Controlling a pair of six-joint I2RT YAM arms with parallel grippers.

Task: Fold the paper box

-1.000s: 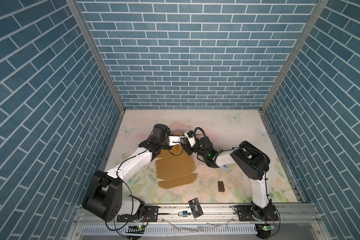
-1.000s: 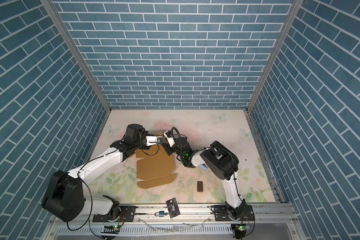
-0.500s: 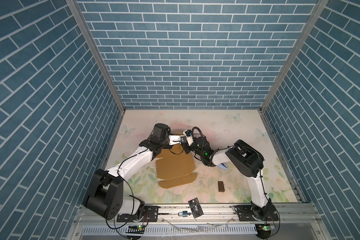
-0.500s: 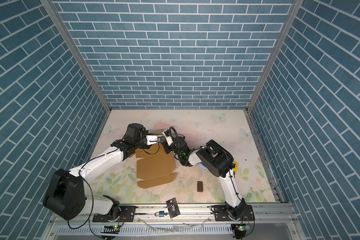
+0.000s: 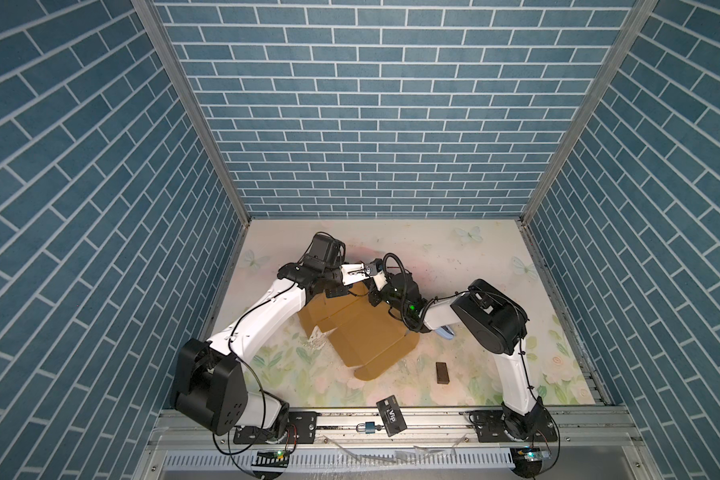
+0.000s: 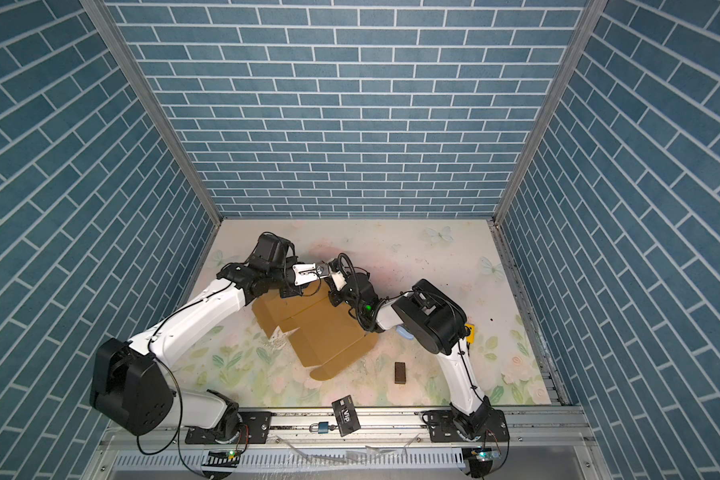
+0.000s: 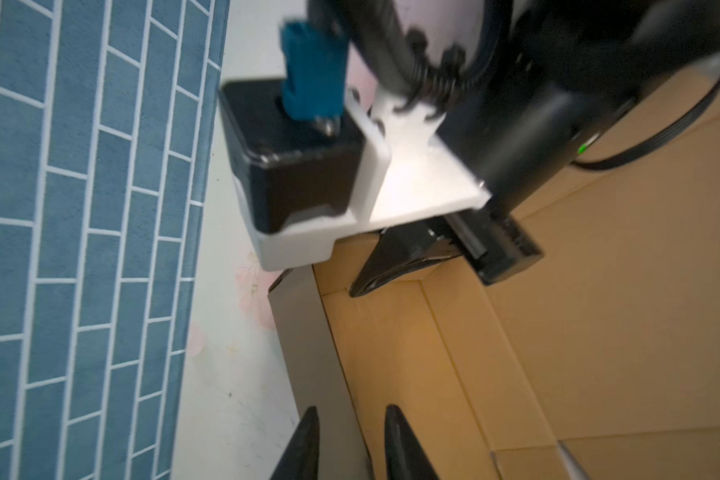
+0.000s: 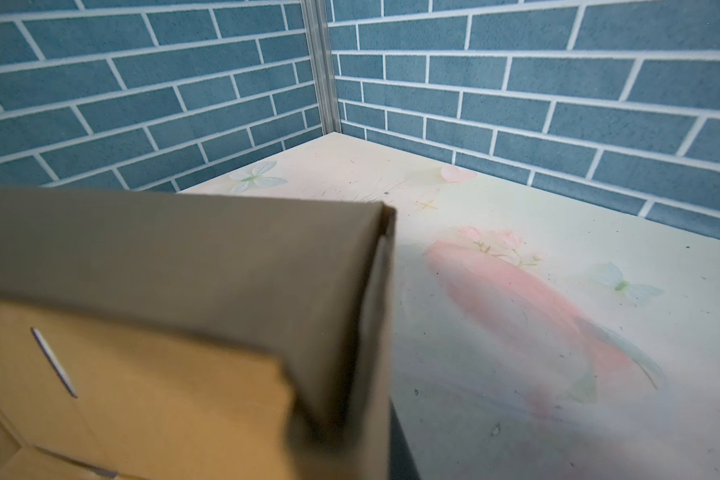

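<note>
The paper box (image 5: 371,332) (image 6: 325,336), a tan cardboard sheet with creases and flaps, lies mid-table, turned at an angle. Both grippers meet at its far edge, where a flap (image 8: 184,257) stands up. My left gripper (image 5: 347,291) (image 6: 292,291) (image 7: 350,419) is open a little, one fingertip on each side of that flap's edge. My right gripper (image 5: 373,300) (image 6: 333,301) (image 7: 375,278) is shut on the flap near its corner. In the right wrist view the flap hides the jaws, apart from one dark finger (image 8: 400,451).
A small dark brown block (image 5: 442,372) (image 6: 400,372) lies right of the box. A black VIP card (image 5: 390,415) and a padlock (image 5: 368,427) sit at the front rail. A blue-white item (image 5: 445,331) lies under the right arm. Blue brick walls enclose three sides.
The right gripper has closed onto the flap. The left jaws have widened. The box has turned from square to the table to a diagonal.
</note>
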